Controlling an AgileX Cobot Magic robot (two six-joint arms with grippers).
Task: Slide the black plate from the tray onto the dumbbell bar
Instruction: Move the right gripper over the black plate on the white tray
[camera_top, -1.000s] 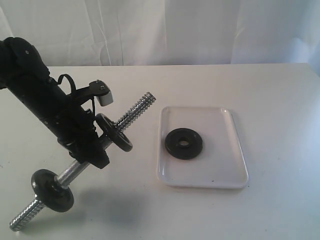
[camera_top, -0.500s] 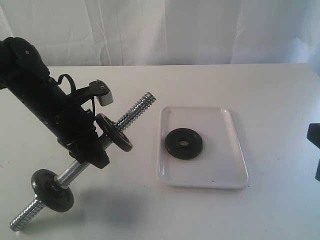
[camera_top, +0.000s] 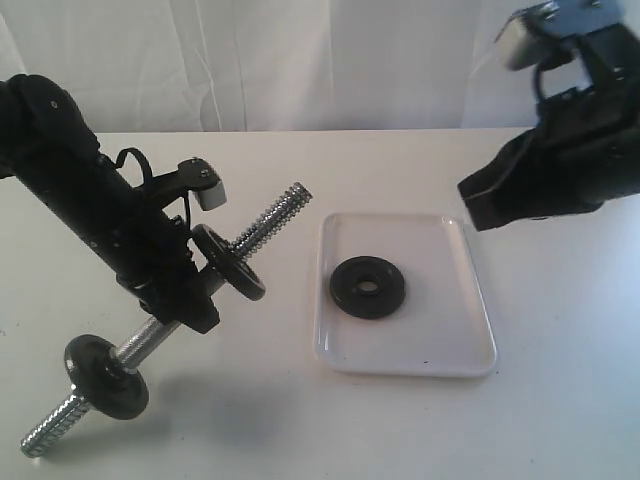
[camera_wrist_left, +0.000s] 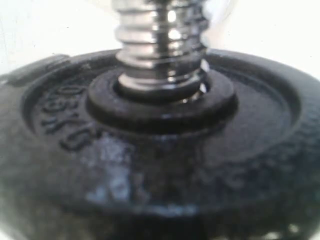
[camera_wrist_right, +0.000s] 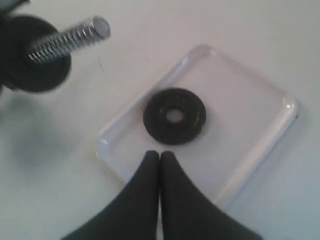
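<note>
Plate position first: the black plate (camera_top: 368, 287) lies flat on the floor of the tray (camera_top: 440, 355), centre hole facing up. In the exterior view it sits a little toward the tray's left side and clear of the rim all round. The tray rests on the white table (camera_top: 560, 420).

My right gripper (camera_top: 478, 205) hangs in the air near the tray's far right corner, well apart from the plate and touching nothing. In the right wrist view its two dark fingers are pressed together with nothing between them, and their tips (camera_wrist_right: 160, 156) point toward the plate (camera_wrist_right: 174, 116), stopping short of it over the tray floor (camera_wrist_right: 250, 125).

My left gripper (camera_top: 185, 300) is clamped on the smooth middle of the dumbbell bar (camera_top: 268, 222), holding it tilted off the table. The bar's free threaded end points up and toward the tray, near its left edge but apart from it. An upper disc (camera_top: 228, 263) sits on the bar just beyond the grip. A lower disc (camera_top: 105, 377) sits near the other threaded end. The left wrist view is filled by the upper disc (camera_wrist_left: 250, 130), blurred, with the bar's thread (camera_wrist_left: 160, 30) rising through its hole.
</note>
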